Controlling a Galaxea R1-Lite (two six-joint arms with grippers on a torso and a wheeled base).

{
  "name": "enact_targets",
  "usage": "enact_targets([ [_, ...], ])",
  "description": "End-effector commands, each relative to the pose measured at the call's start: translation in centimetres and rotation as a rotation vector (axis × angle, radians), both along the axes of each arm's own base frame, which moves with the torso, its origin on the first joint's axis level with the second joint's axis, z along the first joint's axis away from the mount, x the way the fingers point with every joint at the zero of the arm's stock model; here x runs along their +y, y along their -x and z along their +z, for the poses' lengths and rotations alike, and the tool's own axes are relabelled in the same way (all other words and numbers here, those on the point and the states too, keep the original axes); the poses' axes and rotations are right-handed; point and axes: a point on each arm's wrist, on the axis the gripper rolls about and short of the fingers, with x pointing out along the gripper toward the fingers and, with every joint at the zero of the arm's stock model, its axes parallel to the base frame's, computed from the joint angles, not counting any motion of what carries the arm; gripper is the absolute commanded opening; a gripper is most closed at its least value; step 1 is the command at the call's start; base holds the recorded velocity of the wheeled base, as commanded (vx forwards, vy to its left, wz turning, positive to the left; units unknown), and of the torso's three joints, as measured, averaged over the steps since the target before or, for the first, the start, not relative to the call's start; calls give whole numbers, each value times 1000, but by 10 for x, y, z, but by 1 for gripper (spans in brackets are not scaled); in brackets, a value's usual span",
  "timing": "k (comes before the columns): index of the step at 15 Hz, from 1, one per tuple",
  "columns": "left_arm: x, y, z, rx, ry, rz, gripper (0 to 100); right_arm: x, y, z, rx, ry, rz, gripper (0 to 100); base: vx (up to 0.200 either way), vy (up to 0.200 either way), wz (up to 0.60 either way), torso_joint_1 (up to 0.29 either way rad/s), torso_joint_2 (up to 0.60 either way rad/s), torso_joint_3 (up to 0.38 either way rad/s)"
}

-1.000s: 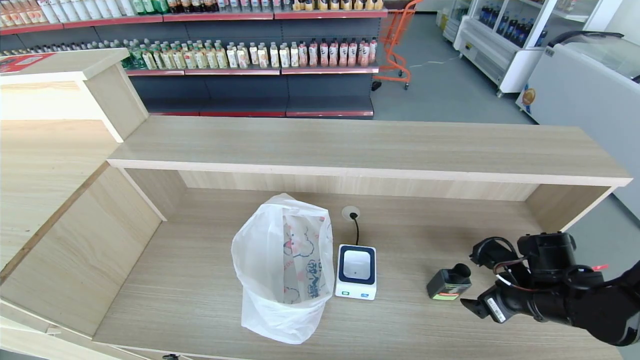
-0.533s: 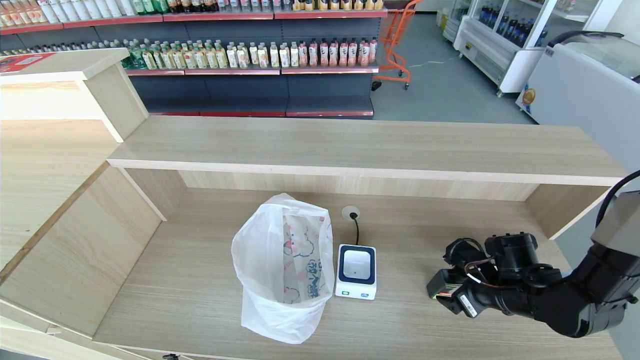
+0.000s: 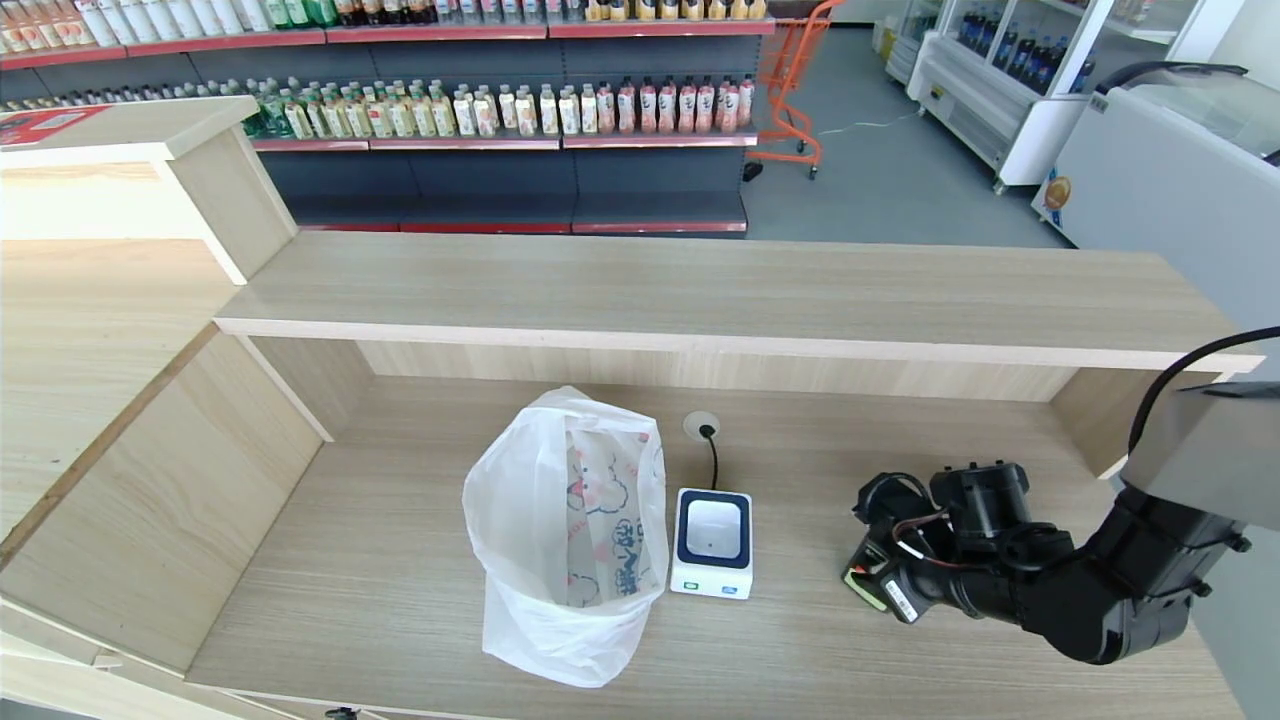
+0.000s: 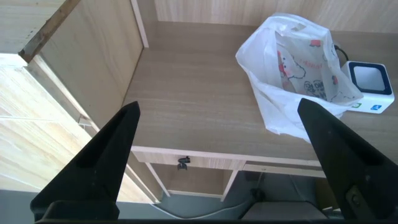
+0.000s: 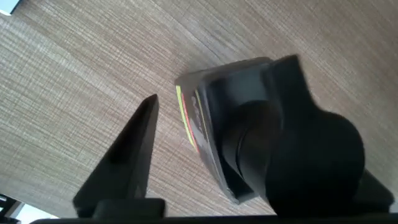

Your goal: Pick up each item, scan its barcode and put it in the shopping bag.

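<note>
On the wooden counter (image 3: 400, 560) facing drink shelves (image 3: 500, 110), right tool (image 3: 882, 572) gapes around a dark bottle (image 5: 249, 124); left tool (image 4: 219, 106) gapes too.

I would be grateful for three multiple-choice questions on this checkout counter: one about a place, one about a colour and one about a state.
1. Where does the scanner stand relative to the shopping bag?
A. inside it
B. on the counter right beside it
C. on a shelf behind it

2. What colour is the shopping bag?
A. white
B. black
C. orange

3. What state is the left gripper in?
A. shut on the bag
B. shut on the scanner
C. open, holding nothing

Answers: 1 B, the scanner sits on the counter next to the bag. 2 A, the plastic is white with a printed drawing. 3 C, its fingers stand wide apart with nothing between them.
</note>
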Motion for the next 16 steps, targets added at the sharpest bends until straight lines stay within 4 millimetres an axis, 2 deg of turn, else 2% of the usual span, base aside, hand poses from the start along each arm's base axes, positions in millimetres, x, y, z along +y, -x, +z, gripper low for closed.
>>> enact_targets([
  [1,0,0,0,2,0,1,100,3,-3,-4,-2,-3,4,0,0,0,0,0,0,0],
  [5,0,0,0,2,0,3,100,7,-1,-3,-12,-9,15,0,0,0,0,0,0,0],
  [6,0,0,0,2,0,1,100,7,1,10,-67,-41,2,0,0,0,0,0,0,0],
  [7,0,0,0,2,0,1,100,6,3,12,-75,-50,-3,0,0,0,0,0,0,0],
  [9,0,0,0,2,0,1,100,-8,36,73,-208,-194,-92,0,0,0,0,0,0,0],
  [11,0,0,0,2,0,1,100,-19,66,122,-361,-229,-112,0,0,0,0,0,0,0],
  [12,0,0,0,2,0,1,100,-24,79,125,-379,-220,-112,0,0,0,0,0,0,0],
  [13,0,0,0,2,0,1,100,-30,102,130,-456,-149,-68,0,0,0,0,0,0,0],
  [16,0,0,0,2,0,1,100,-33,116,146,-587,16,27,0,0,0,0,0,0,0],
])
